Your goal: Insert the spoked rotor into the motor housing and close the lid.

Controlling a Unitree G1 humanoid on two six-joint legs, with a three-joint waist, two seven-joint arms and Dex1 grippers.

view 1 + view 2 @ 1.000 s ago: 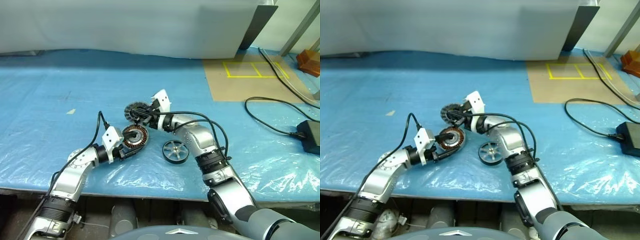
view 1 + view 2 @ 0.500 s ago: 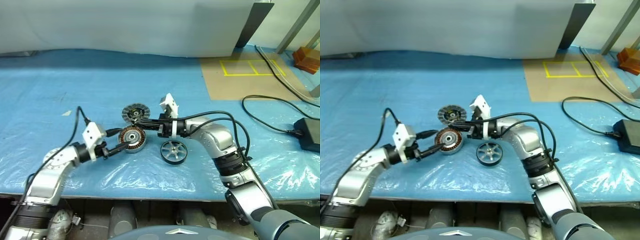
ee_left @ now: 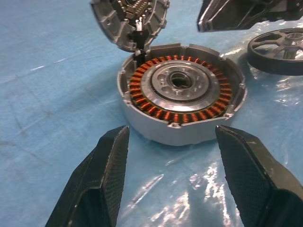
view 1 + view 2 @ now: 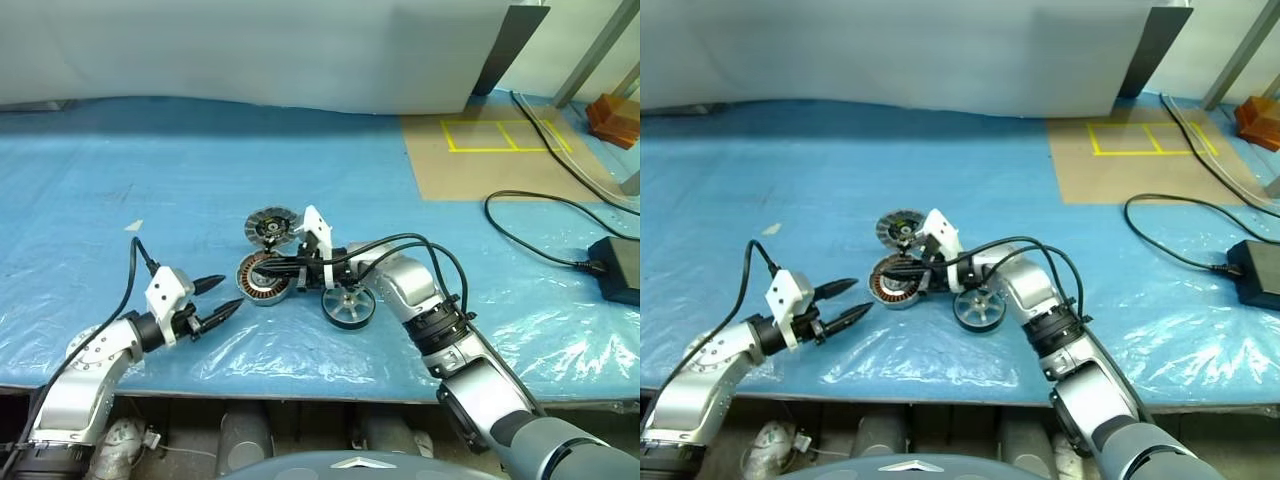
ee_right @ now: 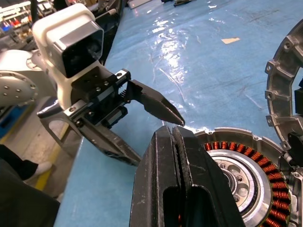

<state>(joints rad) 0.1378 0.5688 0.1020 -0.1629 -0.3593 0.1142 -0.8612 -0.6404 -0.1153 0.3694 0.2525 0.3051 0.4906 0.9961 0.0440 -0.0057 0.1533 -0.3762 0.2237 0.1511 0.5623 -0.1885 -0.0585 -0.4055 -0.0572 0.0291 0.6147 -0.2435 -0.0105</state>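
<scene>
— What can't you make out?
— My right arm covers one side of the motor housing [image 4: 266, 277], and my closed right jaws hide part of its windings in my right wrist view.
— Anything cut off?
— The lid [image 3: 130, 21] and the spoked rotor [image 3: 279, 45] run past the edge in my left wrist view.

The round silver-grey motor housing with copper windings [image 4: 264, 277] lies between the slotted silver lid [image 4: 270, 225] behind and the black-rimmed spoked rotor [image 4: 349, 304] to its right.
</scene>
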